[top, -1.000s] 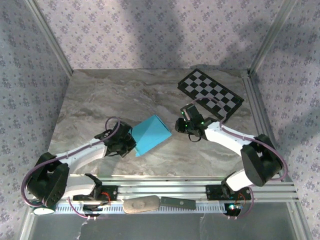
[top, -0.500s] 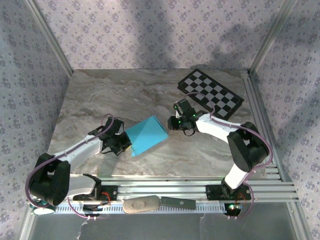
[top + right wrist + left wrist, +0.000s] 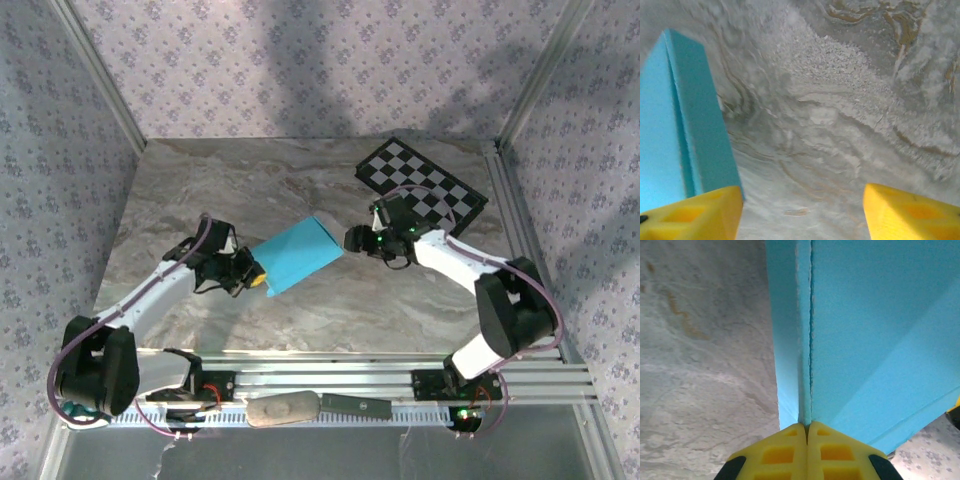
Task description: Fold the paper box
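The paper box [image 3: 296, 255] is a flat turquoise shape in the middle of the marble table, tilted with its far corner toward the right arm. My left gripper [image 3: 253, 277] is at its near-left corner, shut on it. In the left wrist view the yellow fingertips [image 3: 790, 440] pinch a folded edge of the paper box [image 3: 880, 340]. My right gripper [image 3: 352, 240] stands open just off the box's right corner. In the right wrist view the paper box [image 3: 675, 125] lies beside its left finger [image 3: 695, 215], and bare table shows between the fingers.
A black-and-white checkerboard [image 3: 425, 188] lies at the back right, just behind the right arm. Aluminium rails [image 3: 330, 375] run along the near edge, and a frame post [image 3: 525, 90] stands at the back right corner. Patterned walls close in the table.
The right gripper has opened wide and let go of the box's right corner. The left gripper has risen and moved slightly away with the box, which now lies flatter.
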Action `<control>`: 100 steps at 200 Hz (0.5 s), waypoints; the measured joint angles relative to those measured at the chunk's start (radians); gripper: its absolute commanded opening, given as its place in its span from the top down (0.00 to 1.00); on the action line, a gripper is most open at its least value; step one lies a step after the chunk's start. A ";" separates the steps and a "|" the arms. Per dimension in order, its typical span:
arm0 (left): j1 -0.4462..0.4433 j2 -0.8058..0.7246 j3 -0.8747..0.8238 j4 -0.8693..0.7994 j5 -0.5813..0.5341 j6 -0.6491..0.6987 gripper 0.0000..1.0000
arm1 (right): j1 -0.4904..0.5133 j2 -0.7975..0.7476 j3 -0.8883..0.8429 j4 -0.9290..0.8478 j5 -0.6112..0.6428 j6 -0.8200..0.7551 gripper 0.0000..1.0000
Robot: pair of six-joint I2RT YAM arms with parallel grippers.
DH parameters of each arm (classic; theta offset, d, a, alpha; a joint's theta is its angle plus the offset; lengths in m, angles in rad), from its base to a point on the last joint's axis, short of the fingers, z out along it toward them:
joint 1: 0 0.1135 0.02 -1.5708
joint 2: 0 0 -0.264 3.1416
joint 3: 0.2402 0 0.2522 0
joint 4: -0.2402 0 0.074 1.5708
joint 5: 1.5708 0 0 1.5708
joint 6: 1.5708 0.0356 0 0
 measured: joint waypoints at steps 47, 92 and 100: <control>0.004 0.002 0.005 0.011 0.040 -0.030 1.00 | 0.065 -0.249 -0.288 0.274 -0.016 0.369 0.11; 0.004 0.003 0.005 0.035 0.059 -0.056 1.00 | 0.190 -0.250 -0.331 0.447 0.019 0.559 0.11; 0.004 0.003 0.005 0.037 0.060 -0.060 1.00 | 0.201 -0.237 -0.331 0.480 0.023 0.580 0.12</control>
